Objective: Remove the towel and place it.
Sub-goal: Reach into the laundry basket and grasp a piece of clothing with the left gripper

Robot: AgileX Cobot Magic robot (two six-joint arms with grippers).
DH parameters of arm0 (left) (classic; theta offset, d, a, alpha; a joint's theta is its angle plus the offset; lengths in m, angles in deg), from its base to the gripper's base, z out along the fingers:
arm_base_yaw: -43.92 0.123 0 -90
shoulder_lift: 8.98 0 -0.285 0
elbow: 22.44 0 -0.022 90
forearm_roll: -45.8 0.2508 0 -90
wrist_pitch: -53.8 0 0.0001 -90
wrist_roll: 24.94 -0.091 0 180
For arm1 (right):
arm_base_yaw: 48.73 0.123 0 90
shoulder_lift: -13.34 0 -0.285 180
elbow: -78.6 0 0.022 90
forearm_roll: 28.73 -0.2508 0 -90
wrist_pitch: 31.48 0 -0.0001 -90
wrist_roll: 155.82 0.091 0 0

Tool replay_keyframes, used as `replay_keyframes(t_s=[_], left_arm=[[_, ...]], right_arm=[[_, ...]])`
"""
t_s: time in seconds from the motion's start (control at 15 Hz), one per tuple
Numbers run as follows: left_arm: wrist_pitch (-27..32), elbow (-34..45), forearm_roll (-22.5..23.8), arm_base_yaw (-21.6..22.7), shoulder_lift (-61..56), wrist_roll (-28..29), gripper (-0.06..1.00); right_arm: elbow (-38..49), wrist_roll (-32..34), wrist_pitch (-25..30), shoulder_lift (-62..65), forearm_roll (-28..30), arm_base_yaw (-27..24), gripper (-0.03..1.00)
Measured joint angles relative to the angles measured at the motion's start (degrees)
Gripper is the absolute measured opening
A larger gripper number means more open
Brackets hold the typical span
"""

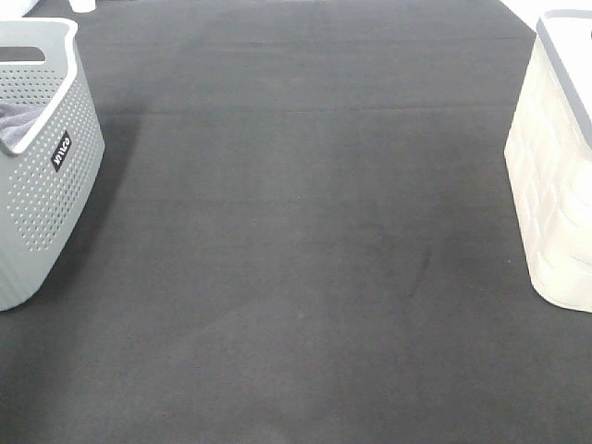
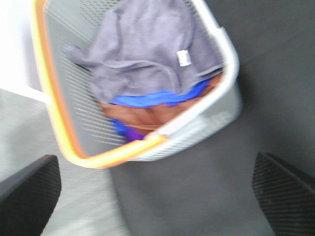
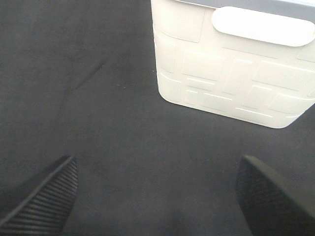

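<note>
Firstly, towel (image 2: 142,49): grey-lavender, crumpled, lying topmost in the grey basket (image 2: 216,113), with its white tag (image 2: 183,57) facing up near one hem. In the high view the towel (image 1: 13,129) showed only as a grey fold below the basket's rim. Neither gripper touched it.

Blue cloth (image 2: 157,98): under the towel, one edge showing.

Brown cloth (image 2: 147,115): under the blue cloth.

Purple scrap (image 2: 130,132): lowest of the pile, barely visible.

Grey basket (image 1: 46,185): perforated walls, pale rim, black label (image 1: 61,153) on the side facing the middle. It stood at the left edge of the mat (image 1: 305,231). In the blurred left wrist view part of the rim (image 2: 49,113) looked orange.

White basket (image 1: 555,185): panelled walls, grey rim, handle slot (image 3: 263,25). It stood at the right edge of the mat, well apart from the grey basket.

Left gripper (image 2: 157,196): hung over the mat near the grey basket, fingers (image 2: 29,196) spread wide with nothing between them.

Right gripper (image 3: 157,196): hung over bare mat near the white basket, fingers (image 3: 44,196) likewise spread wide and empty.
</note>
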Motion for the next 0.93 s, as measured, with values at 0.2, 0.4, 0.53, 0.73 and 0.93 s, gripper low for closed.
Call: replay_keyframes(t_s=[0.2, 0.4, 0.53, 0.73, 0.93], left_arm=[[-1.6, -9.63, 7.05, 1.26, 11.52, -11.69, 0.99], [-6.76, -18.85, 8.71, 3.9, 25.27, -19.31, 0.99], [-11.63, -21.6, 9.45, 4.01, 34.78, -21.03, 0.99], [-16.04, -21.89, 9.74, 4.01, 48.64, -27.5, 0.99], [-16.39, -21.89, 10.6, 4.01, 55.52, -32.37, 0.99]], right_arm=[[0.0, 0.0, 0.0, 0.0, 0.0, 0.0, 0.8], [0.0, 0.0, 0.0, 0.0, 0.0, 0.0, 0.8], [0.0, 0.0, 0.0, 0.0, 0.0, 0.0, 0.8], [0.0, 0.0, 0.0, 0.0, 0.0, 0.0, 0.8], [0.0, 0.0, 0.0, 0.0, 0.0, 0.0, 0.8]])
